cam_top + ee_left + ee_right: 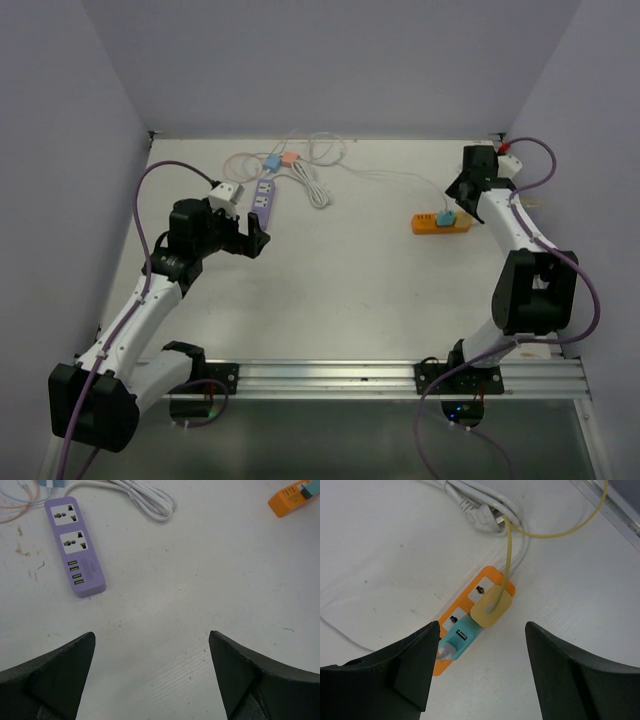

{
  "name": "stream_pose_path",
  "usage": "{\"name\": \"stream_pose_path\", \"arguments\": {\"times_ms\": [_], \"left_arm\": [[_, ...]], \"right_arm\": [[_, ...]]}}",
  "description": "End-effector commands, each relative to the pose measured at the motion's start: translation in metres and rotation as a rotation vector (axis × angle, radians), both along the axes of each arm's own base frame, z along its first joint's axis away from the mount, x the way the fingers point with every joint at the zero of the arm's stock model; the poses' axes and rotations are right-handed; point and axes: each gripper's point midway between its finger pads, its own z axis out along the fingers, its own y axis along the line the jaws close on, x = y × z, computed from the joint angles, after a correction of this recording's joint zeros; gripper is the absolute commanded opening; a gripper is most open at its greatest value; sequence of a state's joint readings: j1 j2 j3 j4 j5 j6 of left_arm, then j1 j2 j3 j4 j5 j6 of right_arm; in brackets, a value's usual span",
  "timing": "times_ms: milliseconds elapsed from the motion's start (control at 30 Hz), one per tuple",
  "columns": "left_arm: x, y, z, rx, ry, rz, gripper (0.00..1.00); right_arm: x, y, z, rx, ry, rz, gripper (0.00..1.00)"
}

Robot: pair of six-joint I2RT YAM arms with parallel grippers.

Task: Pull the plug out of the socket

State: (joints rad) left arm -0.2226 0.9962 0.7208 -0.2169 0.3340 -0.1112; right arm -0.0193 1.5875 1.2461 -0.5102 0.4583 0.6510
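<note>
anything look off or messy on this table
Nothing damaged or spilled. Only untidiness: thin cables lie in a loose tangle near the back wall beside the purple power strip, and the tabletop there shows small brownish scuffs.

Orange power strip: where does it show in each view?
Top external: orange power strip lies right of centre on the table.
Left wrist: in the top right corner, cut off by the edge.
Right wrist: at the centre, lying diagonally.
Shared landmark: the teal plug seated in it.
</note>
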Motion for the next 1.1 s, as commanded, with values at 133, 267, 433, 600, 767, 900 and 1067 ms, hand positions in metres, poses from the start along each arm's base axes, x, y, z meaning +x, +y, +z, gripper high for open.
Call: {"name": "stream_pose_path", "arguments": {"times_ms": [133, 267, 433, 600, 767, 900, 1067], "left_arm": [[0.005, -0.002, 0.018, -0.022, -0.072, -0.012, 1.00], [0.005, -0.003, 0.018, -0.026, -0.074, -0.019, 1.00], [0.005, -0.004, 0.018, -0.028, -0.074, -0.023, 1.00], [0.005, -0.005, 0.018, -0.031, -0.072, -0.027, 1.00], [0.005, -0.005, 0.018, -0.032, -0.074, -0.029, 1.00], [0.004, -0.005, 0.018, -0.034, -0.073, -0.030, 1.00], [0.004, -0.006, 0.020, -0.036, -0.077, -0.032, 1.00]], "right_arm": [[0.019, -0.003, -0.020, 0.067, -0.012, -0.141, 0.73], [0.020, -0.005, -0.033, 0.074, 0.019, -0.174, 0.74], [0.017, -0.006, -0.057, 0.096, 0.064, -0.209, 0.74], [0.016, -0.001, -0.073, 0.151, 0.090, -0.234, 0.77], [0.011, 0.003, -0.085, 0.183, 0.120, -0.238, 0.71], [0.007, 0.007, -0.086, 0.201, 0.124, -0.225, 0.58], [-0.001, 0.017, -0.090, 0.233, 0.145, -0.179, 0.42]]}}
